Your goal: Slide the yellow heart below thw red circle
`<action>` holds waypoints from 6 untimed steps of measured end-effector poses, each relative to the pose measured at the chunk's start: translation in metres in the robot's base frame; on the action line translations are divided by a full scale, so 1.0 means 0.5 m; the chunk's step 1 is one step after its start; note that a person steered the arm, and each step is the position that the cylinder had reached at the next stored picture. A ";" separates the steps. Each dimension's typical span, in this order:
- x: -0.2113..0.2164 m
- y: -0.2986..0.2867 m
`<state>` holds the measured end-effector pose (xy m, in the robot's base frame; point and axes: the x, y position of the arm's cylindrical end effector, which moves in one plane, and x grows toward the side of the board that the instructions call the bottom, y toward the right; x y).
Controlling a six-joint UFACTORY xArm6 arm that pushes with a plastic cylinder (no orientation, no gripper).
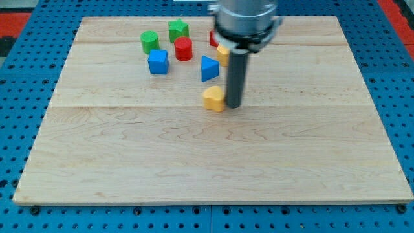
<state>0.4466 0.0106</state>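
The yellow heart (213, 99) lies near the middle of the wooden board, below the blue triangle (208, 68). My tip (233, 105) stands right against the heart's right side. The red circle (184, 49) sits up and to the left of the heart, between the green circle (149, 42) and the blue triangle. The blue cube (158, 62) lies just left of and below the red circle.
A green star-like block (178, 29) sits above the red circle. A second red block (213, 39) and a second yellow block (222, 52) are partly hidden behind the rod's mount. The board (213, 162) rests on a blue pegboard.
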 end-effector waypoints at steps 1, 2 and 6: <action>0.013 -0.079; 0.059 -0.177; -0.003 -0.086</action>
